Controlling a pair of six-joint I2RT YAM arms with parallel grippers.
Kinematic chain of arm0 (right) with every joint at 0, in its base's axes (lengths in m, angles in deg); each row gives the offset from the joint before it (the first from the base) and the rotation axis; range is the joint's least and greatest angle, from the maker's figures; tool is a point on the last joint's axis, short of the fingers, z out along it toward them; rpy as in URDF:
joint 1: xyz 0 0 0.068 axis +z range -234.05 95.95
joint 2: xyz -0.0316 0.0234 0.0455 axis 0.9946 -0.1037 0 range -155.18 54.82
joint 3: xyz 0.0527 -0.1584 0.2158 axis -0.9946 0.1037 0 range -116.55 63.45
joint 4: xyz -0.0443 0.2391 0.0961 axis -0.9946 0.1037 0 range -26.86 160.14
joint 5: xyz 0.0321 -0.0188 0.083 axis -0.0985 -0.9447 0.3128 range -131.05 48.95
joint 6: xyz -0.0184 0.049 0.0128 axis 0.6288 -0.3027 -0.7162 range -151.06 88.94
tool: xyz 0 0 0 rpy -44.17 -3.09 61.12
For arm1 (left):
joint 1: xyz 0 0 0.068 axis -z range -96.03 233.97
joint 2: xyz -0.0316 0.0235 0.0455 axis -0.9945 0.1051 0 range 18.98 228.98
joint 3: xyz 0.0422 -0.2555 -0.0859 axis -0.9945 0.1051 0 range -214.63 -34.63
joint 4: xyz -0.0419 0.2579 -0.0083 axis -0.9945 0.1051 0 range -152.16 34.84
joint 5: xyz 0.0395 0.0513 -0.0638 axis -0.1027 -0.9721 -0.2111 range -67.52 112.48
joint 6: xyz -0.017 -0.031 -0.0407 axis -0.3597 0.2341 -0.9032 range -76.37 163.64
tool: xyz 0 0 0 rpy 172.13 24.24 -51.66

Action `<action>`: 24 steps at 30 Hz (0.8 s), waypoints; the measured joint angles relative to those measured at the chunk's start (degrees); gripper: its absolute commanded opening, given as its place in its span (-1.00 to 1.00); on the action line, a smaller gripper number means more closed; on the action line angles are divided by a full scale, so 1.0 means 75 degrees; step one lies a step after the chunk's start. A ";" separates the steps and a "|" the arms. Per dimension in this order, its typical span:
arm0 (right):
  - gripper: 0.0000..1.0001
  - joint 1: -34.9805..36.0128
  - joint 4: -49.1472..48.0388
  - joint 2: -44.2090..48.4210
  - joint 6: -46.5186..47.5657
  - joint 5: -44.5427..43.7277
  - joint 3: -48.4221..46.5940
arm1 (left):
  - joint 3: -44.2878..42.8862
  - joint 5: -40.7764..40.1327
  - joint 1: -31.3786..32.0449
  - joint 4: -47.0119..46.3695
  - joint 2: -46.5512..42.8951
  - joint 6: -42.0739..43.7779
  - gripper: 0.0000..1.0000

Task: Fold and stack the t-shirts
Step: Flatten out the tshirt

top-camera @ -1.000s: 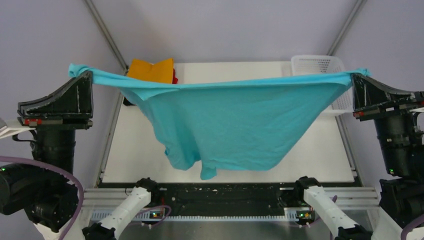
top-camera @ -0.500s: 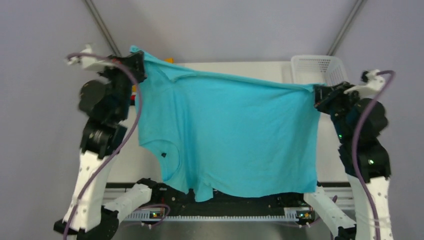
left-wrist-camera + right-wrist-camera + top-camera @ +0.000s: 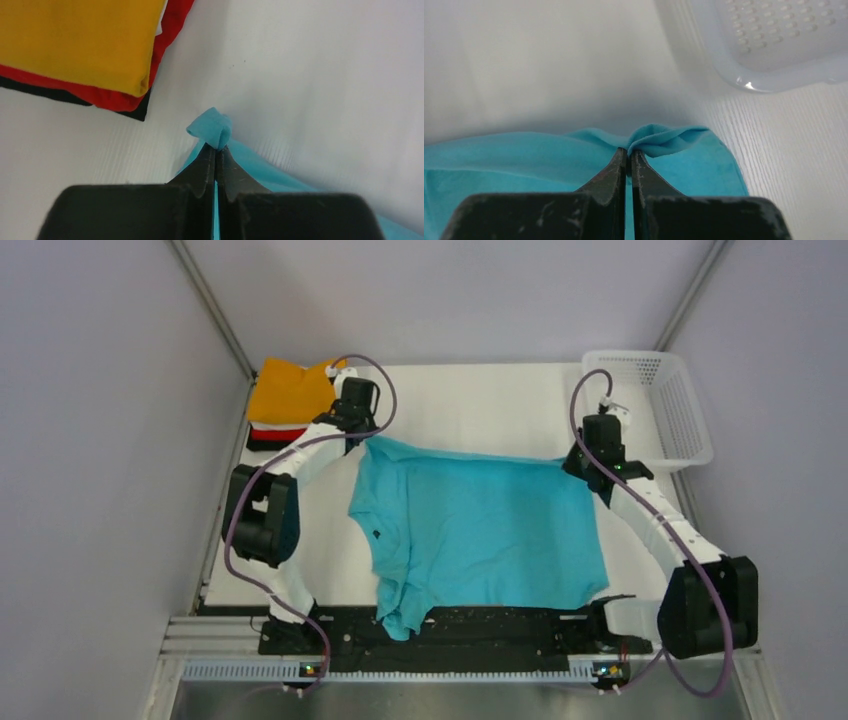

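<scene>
The turquoise t-shirt point(image 3: 480, 535) lies spread on the white table, its near edge draped over the front rail. My left gripper point(image 3: 364, 433) is shut on the shirt's far left corner point(image 3: 212, 129), low at the table. My right gripper point(image 3: 578, 462) is shut on the far right corner point(image 3: 659, 140). A folded stack sits at the far left corner of the table: an orange shirt point(image 3: 290, 392) on top, with red and black ones under it point(image 3: 125, 102). A white layer barely shows in it.
A white perforated plastic basket point(image 3: 668, 405) stands at the far right, also in the right wrist view point(image 3: 774, 45). The black front rail point(image 3: 480, 625) runs along the near edge. Grey walls close in both sides.
Both arms have swung forward and down. The turquoise shirt, held stretched in the air before, now lies spread on the table with both far corners still gripped.
</scene>
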State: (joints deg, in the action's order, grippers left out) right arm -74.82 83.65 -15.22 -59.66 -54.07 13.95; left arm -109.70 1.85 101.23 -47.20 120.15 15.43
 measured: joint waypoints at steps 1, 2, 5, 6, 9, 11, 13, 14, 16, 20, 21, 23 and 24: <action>-1.00 0.0000 -0.0219 -0.0152 0.0003 -0.0003 -0.0003 | -0.0128 0.0015 -0.0006 -0.0038 0.0195 0.0047 -1.00; -1.00 0.0000 -0.0443 -0.0344 0.0009 -0.0006 -0.0017 | -0.0291 0.0032 -0.0012 -0.0085 0.0373 0.0117 -1.00; -1.00 0.0000 -0.0860 -0.1078 0.0044 -0.0067 -0.0283 | -0.1081 0.0111 -0.0038 -0.0251 0.0930 0.0358 -1.00; -1.00 0.0000 -0.0927 -0.1314 0.0061 -0.0096 -0.0417 | -0.1352 0.0128 -0.0041 -0.0280 0.1102 0.0420 -1.00; -0.95 0.0000 -0.1148 -0.2081 0.0076 -0.0256 -0.0941 | -0.2463 0.0152 -0.0055 -0.0283 0.1798 0.0618 -0.97; -0.80 0.0000 -0.1227 -0.2509 0.0079 -0.0402 -0.1309 | -0.3159 0.0149 -0.0076 -0.0274 0.2311 0.0717 -0.61; -0.35 -0.0003 -0.1314 -0.2967 0.0087 -0.0527 -0.1754 | -0.3966 0.0137 -0.0111 -0.0061 0.2914 0.0764 0.18; -0.13 -0.0003 -0.1317 -0.3249 0.0117 -0.0577 -0.2060 | -0.4412 0.0131 -0.0134 0.0070 0.3252 0.0769 0.65; 0.23 -0.0006 -0.1326 -0.3759 0.0178 -0.0656 -0.2655 | -0.5339 0.0093 -0.0192 0.0428 0.3940 0.0799 0.97; 0.89 -0.0006 -0.1241 -0.4249 0.0268 -0.0632 -0.3485 | -0.6510 0.0157 -0.0291 0.1081 0.4733 0.0711 0.97; 0.96 -0.0006 -0.1201 -0.4249 0.0321 -0.0551 -0.3587 | -0.6537 0.0210 -0.0303 0.1198 0.4739 0.0694 0.97; 0.97 0.0029 -0.1134 -0.4232 0.0408 -0.0338 -0.3765 | -0.6595 0.0353 -0.0329 0.1326 0.4680 0.0597 0.98; 0.98 0.0061 -0.1139 -0.4226 0.0449 -0.0236 -0.3783 | -0.6589 0.0501 -0.0341 0.1355 0.4613 0.0533 0.97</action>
State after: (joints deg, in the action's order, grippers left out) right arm -74.36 75.11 -46.92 -56.29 -55.84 -14.42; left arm -159.12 5.61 98.67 -37.04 154.75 19.43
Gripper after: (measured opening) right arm 0.977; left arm 0.986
